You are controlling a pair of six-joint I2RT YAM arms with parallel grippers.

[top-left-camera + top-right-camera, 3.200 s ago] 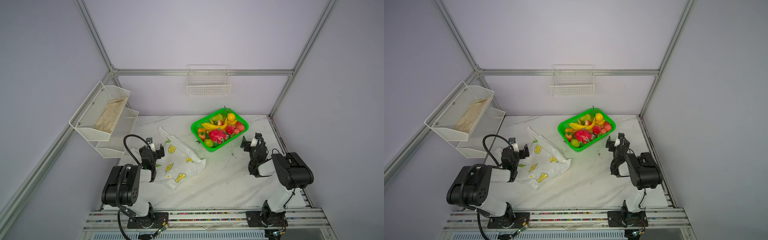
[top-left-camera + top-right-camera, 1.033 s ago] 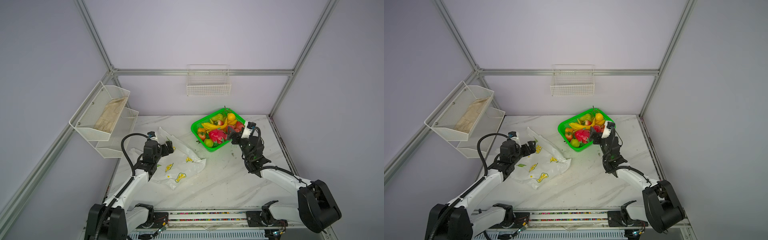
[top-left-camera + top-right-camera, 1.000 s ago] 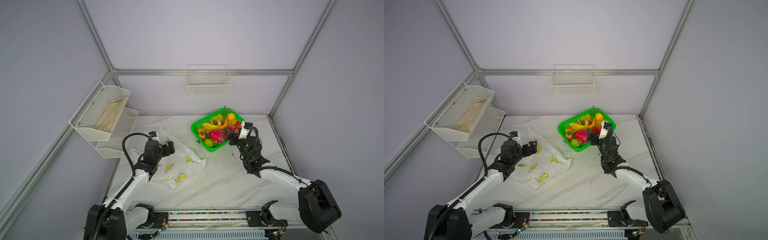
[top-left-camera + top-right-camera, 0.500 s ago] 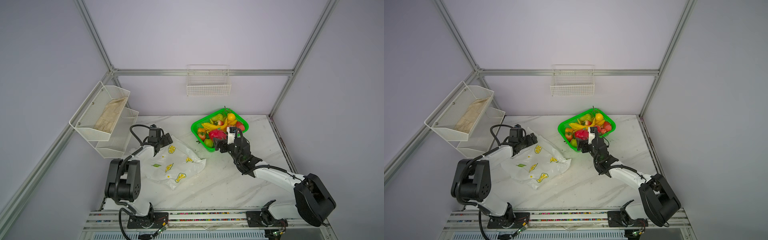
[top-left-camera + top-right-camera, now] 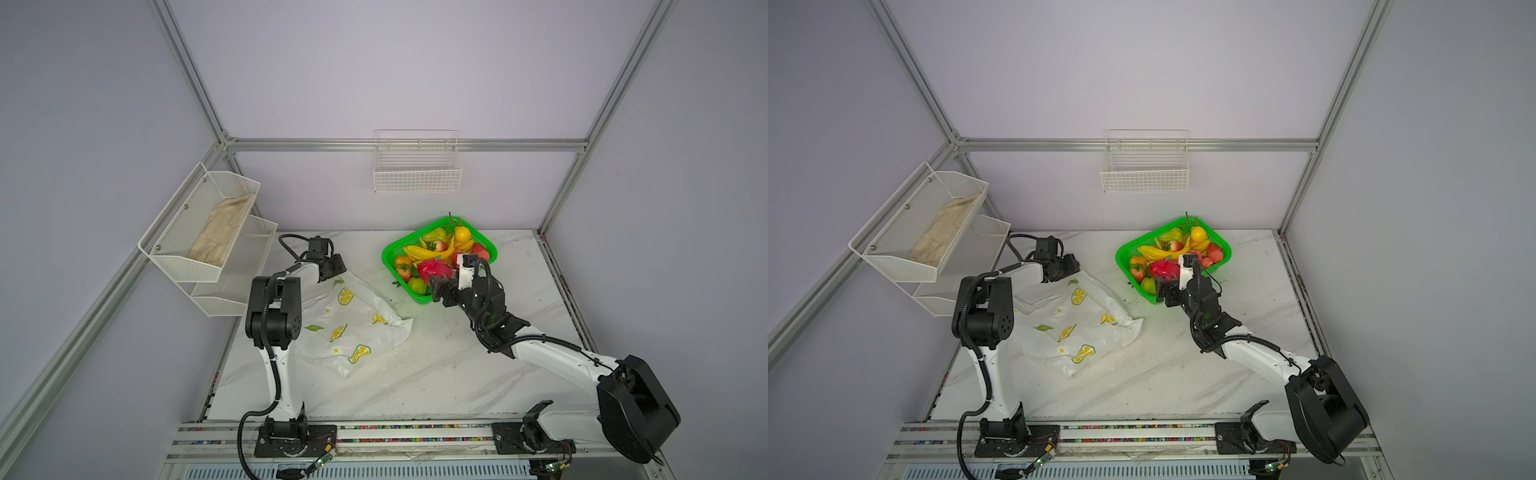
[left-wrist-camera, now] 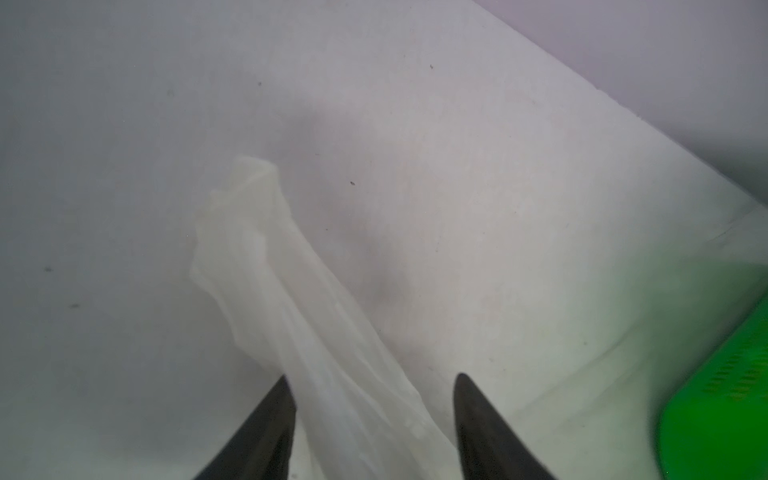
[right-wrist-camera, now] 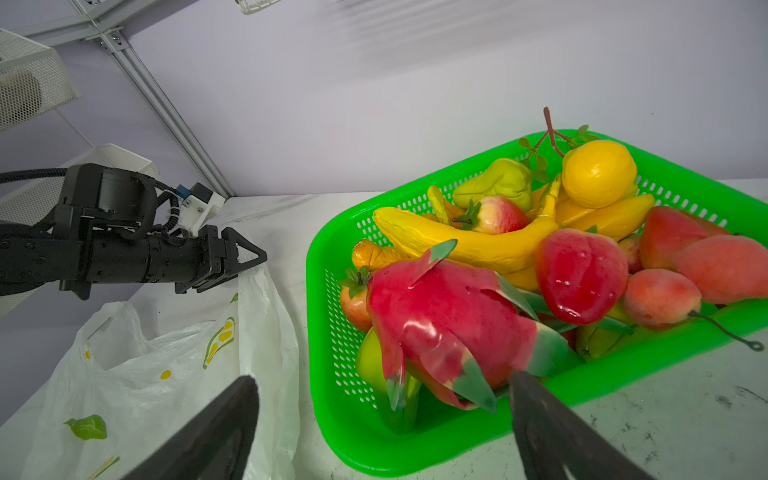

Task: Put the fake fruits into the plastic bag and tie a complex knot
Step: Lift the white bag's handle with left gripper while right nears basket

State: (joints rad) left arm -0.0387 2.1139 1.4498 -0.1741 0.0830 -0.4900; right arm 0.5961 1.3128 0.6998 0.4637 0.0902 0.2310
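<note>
Tabletop (image 5: 436, 374): basket (image 5: 419, 298) holds fruits (image 5: 434, 268); bag (image 5: 353, 324) lies seemingly flat.

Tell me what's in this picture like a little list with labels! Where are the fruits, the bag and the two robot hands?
fruit: the fake fruits are all piled in the green basket
bag: the plastic bag lies crumpled on the table, beside the basket
left gripper: fingers apart, one on each side of the bag handle
right gripper: fingers open, holding nothing, facing the pink dragon fruit
fruit in bag: none yet

White links (image 5: 548, 353); black joints (image 5: 274, 316), cables (image 5: 249, 419), left pincer (image 5: 338, 268) and right pincer (image 5: 437, 291).
</note>
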